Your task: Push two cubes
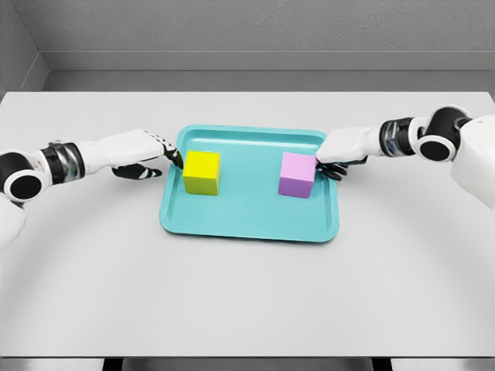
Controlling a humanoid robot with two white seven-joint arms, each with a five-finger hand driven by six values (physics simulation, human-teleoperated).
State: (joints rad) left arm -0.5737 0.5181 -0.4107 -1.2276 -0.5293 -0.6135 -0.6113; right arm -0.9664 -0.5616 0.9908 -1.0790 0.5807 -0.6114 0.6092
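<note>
Teal tray (247,224) sits mid-table (247,309), both cubes inside it and well apart. Yellow cube (202,172) is in the tray's left half, pink cube (297,175) in the right half. Left hand (143,154) reaches over the tray's left rim, fingers extended flat, dark fingertips (176,158) touching the yellow cube's left face, nothing grasped. Right hand (344,151) comes over the right rim, fingers loosely curled against the pink cube's right side, pressing not gripping.
</note>
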